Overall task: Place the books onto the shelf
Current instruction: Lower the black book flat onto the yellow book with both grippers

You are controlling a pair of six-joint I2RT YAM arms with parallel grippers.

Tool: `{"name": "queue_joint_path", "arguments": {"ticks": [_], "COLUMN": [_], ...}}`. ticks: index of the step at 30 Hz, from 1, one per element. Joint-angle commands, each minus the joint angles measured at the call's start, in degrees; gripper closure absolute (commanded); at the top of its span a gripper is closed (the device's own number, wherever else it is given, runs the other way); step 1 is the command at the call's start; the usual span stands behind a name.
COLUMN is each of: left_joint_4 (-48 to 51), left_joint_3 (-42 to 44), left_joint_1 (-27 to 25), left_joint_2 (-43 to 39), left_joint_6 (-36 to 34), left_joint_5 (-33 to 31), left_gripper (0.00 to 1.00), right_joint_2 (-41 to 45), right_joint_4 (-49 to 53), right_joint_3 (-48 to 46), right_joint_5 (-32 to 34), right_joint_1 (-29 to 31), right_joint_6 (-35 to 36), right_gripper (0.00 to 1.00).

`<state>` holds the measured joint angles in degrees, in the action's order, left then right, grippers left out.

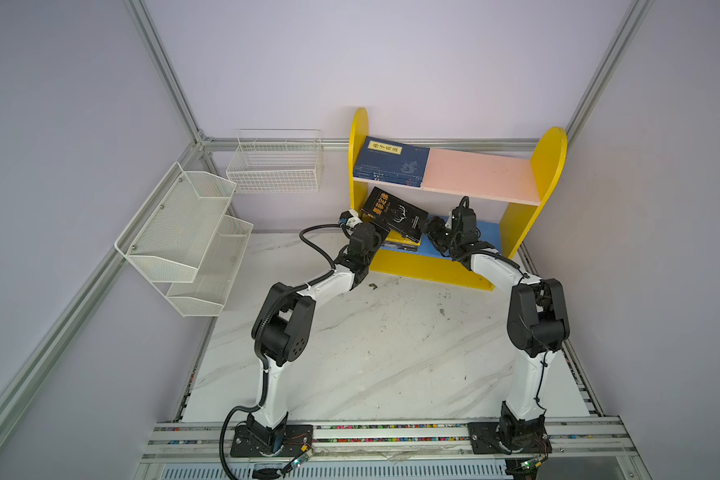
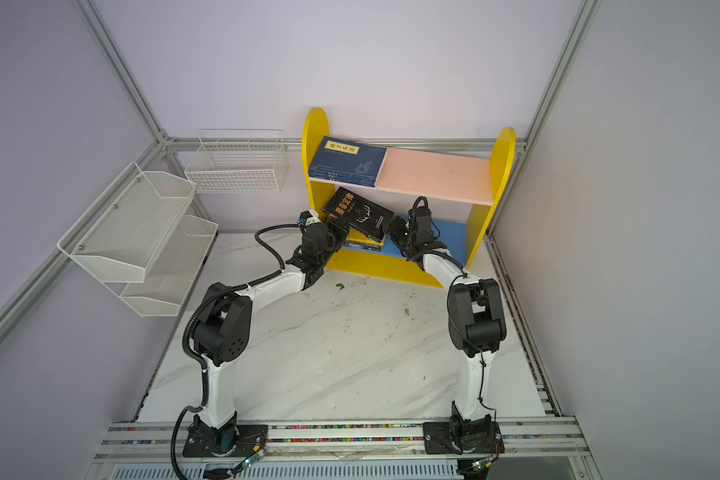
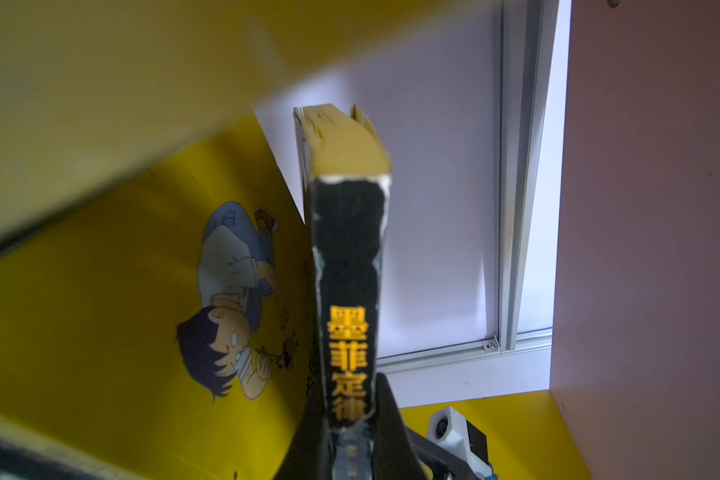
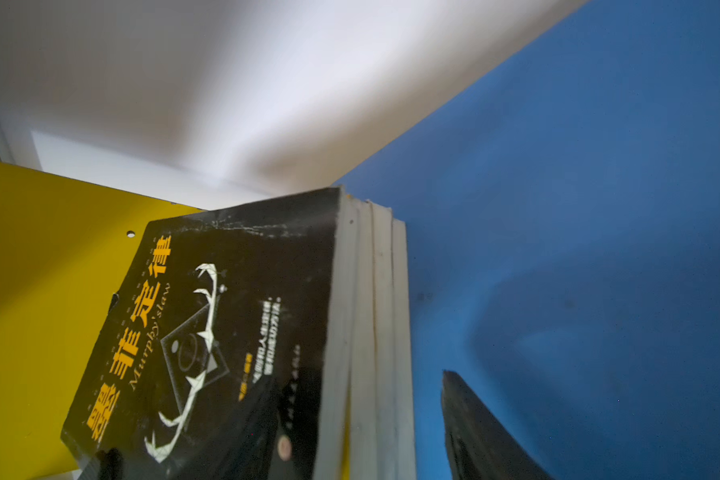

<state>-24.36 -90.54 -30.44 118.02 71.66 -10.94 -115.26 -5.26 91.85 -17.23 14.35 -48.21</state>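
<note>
Left wrist view: left gripper (image 3: 348, 440) pinching black book (image 3: 350, 270) spine — right gripper (image 1: 432, 230) spread beside it.

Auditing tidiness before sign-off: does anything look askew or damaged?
The black book hangs tilted over the stack on the blue board, pinched at its spine by the left end effector. The spine's top is frayed.
</note>
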Motion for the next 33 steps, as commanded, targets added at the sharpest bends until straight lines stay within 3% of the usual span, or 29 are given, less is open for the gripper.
{"name": "queue_joint_path", "arguments": {"ticks": [1, 10, 13, 17, 19, 21, 26, 31, 33], "left_joint_4": [-3.62, -1.67, -0.92, 0.54, 1.97, 4.45, 13.69, 20.46, 16.86], "left_joint_3": [-2.34, -0.45, -0.29, 0.97, 1.84, 2.64, 5.51, 10.55, 14.71], "left_joint_1": [-1.15, -2.24, -2.44, -2.55, -2.51, -2.52, -2.24, 0.06, 2.43], "left_joint_2": [-1.3, -2.14, -2.28, -3.2, -4.13, -5.4, -9.94, -16.56, -19.87], "left_joint_6": [-2.14, -2.14, -2.57, -3.02, -3.19, -3.82, -5.28, -10.18, -14.92], "left_joint_5": [-2.14, -5.32, -5.66, -5.49, -4.99, -4.36, -3.63, -0.01, 3.4], "left_gripper": [1.0, 1.0, 0.95, 0.76, 0.6, 0.55, 0.18, 0.04, 0.01], "right_joint_2": [-0.08, -0.79, -1.8, -3.08, -3.77, -4.33, -5.15, -4.46, -2.92], "right_joint_4": [1.08, 2.93, 4.87, 9.13, 10.88, 12.22, 12.56, 11.51, 10.36], "right_joint_3": [1.82, 3.91, 6.03, 9.79, 11.39, 12.58, 14.01, 14.64, 13.62], "right_joint_5": [2.38, 4.15, 5.9, 10.42, 12.46, 14.21, 16.63, 16.7, 16.11], "right_joint_1": [1.86, 2.77, 3.25, 3.71, 3.84, 3.98, 4.11, 4.12, 4.18], "right_joint_6": [1.45, 2.89, 4.13, 6.79, 7.6, 8.02, 9.06, 13.26, 17.13], "right_gripper": [0.36, 0.4, 0.4, 0.4, 0.4, 0.39, 0.36, 0.27, 0.22]}}
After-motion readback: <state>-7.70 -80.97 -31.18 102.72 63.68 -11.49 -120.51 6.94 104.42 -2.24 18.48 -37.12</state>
